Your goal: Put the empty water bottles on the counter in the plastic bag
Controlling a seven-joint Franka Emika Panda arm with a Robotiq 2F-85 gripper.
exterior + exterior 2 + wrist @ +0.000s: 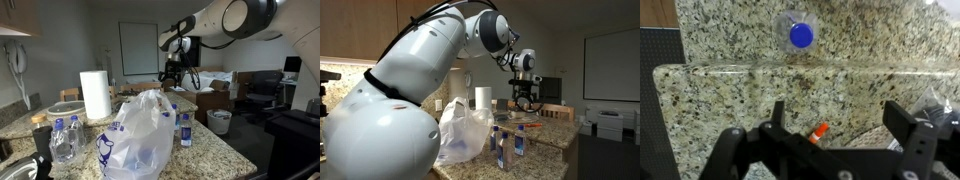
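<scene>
The plastic bag (140, 140) stands open in the middle of the granite counter (215, 150); it also shows in an exterior view (465, 135). Clear water bottles with blue caps stand left of the bag (65, 140) and right of it (185, 128), and near the counter edge (505, 148). My gripper (172, 75) hangs high above the counter's far end, beyond the bag, as both exterior views show (523, 98). In the wrist view the gripper (840, 115) is open and empty. One bottle (800, 35) is seen from above, well ahead of the fingers.
A white paper towel roll (95, 95) stands behind the bag on the left. A small orange item (820, 132) lies on the counter under the gripper. Cardboard boxes (215, 98) and a waste bin (219, 121) sit beyond the counter. A raised counter ledge (790, 70) crosses the wrist view.
</scene>
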